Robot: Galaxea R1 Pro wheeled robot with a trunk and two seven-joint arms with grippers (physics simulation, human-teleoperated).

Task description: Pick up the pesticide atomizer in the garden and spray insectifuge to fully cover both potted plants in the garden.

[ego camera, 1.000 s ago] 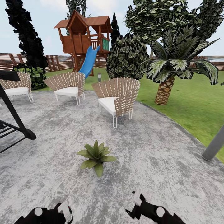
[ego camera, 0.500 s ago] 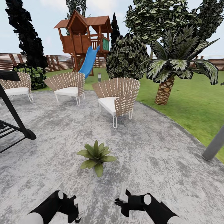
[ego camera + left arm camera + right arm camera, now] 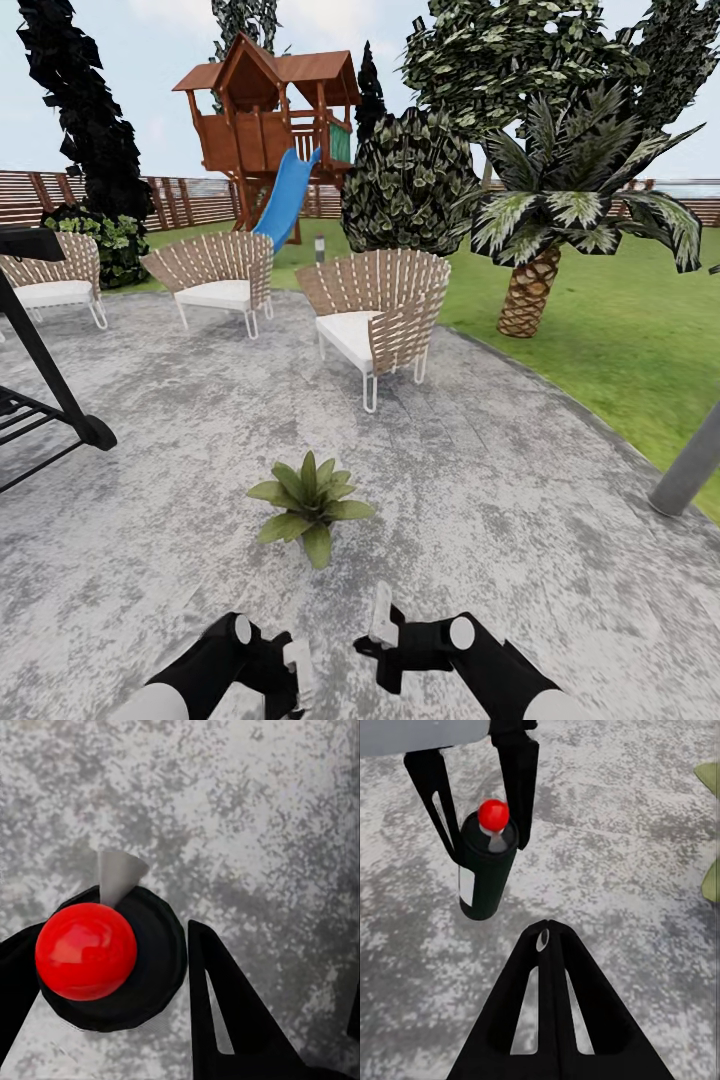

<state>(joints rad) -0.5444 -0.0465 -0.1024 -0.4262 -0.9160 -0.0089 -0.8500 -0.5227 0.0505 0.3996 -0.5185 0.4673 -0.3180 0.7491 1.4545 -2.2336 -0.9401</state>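
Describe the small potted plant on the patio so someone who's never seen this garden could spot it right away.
Start at the round grey speckled patio with its wicker chairs. Come forward from the nearest chair toward the robot: the potted plant sits alone on bare paving. It is a low rosette of broad pointed green leaves, far smaller than the palm and dark bushes behind.

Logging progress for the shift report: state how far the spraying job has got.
Done: the pesticide atomizer is picked up, clamped in the left gripper above the patio. In hand: it is held just short of one potted plant. Left: no spray is visible, so spraying this plant remains.
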